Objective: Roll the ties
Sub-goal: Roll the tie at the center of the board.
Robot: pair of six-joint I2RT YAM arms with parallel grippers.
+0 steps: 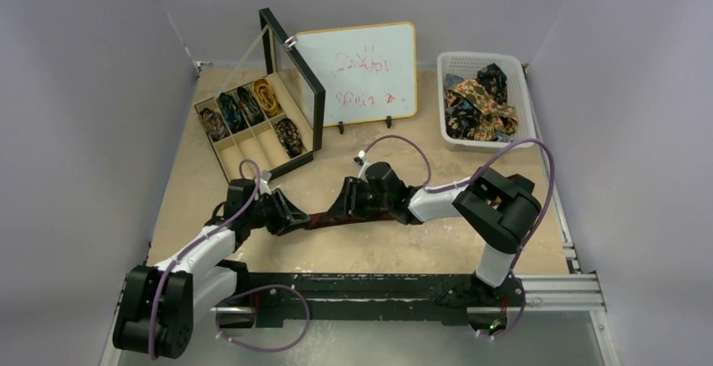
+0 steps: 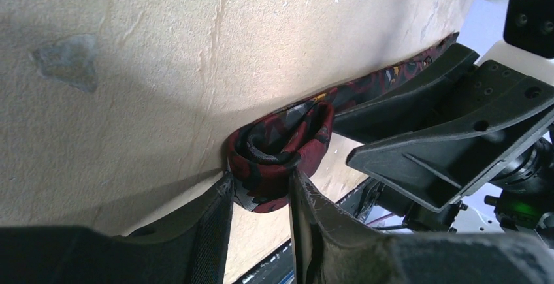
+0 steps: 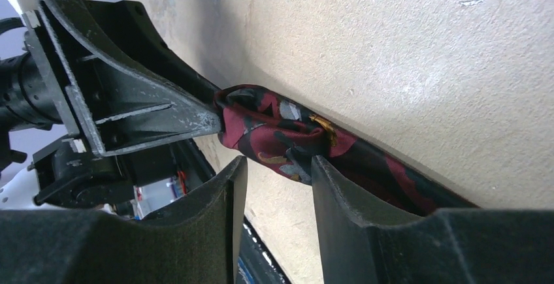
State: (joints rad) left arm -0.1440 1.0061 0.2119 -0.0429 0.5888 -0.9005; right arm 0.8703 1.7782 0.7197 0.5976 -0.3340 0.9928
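Note:
A dark maroon patterned tie [image 1: 324, 220] lies on the table between my two grippers. In the left wrist view its end is rolled into a small coil [image 2: 281, 150]. My left gripper [image 2: 261, 183] is shut on the lower part of that coil, with a finger against each side. In the top view the left gripper [image 1: 290, 214] points right. My right gripper [image 1: 343, 204] faces it from the right. In the right wrist view the right gripper [image 3: 277, 166] is open just below the tie's roll [image 3: 274, 130]. The loose strip [image 3: 392, 173] runs behind its right finger.
A wooden compartment box [image 1: 244, 143] with several rolled ties stands at the back left, its glass lid [image 1: 294, 80] raised. A whiteboard [image 1: 361, 71] stands behind the middle. A white basket [image 1: 521, 97] at the back right holds loose ties [image 1: 479, 105]. Purple cables loop over both arms.

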